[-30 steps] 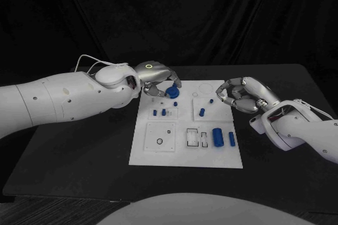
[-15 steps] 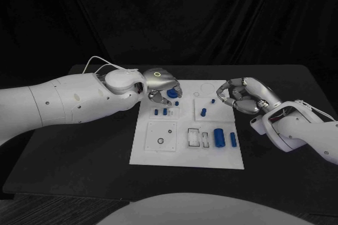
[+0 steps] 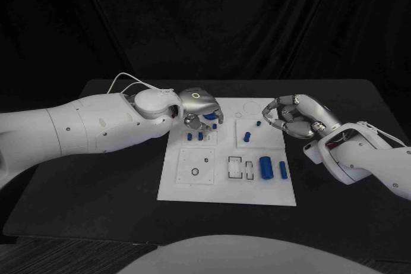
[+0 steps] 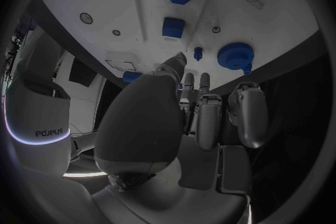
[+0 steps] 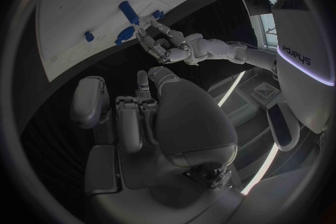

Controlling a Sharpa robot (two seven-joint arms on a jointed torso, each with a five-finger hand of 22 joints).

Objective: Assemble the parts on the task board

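Just beyond the left hand's [image 3: 201,107] empty, parted fingertips lies the round blue part [image 4: 235,56].

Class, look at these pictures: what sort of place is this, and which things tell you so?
Probably a robotics lab test bench: a black table, a white task board with small blue parts, and a dark backdrop behind.

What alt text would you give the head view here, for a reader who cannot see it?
A white task board lies on a black table with small blue parts on it. The robot's left hand hovers over the board's far left corner, while the right hand hangs beside its far right edge, fingers curled in.
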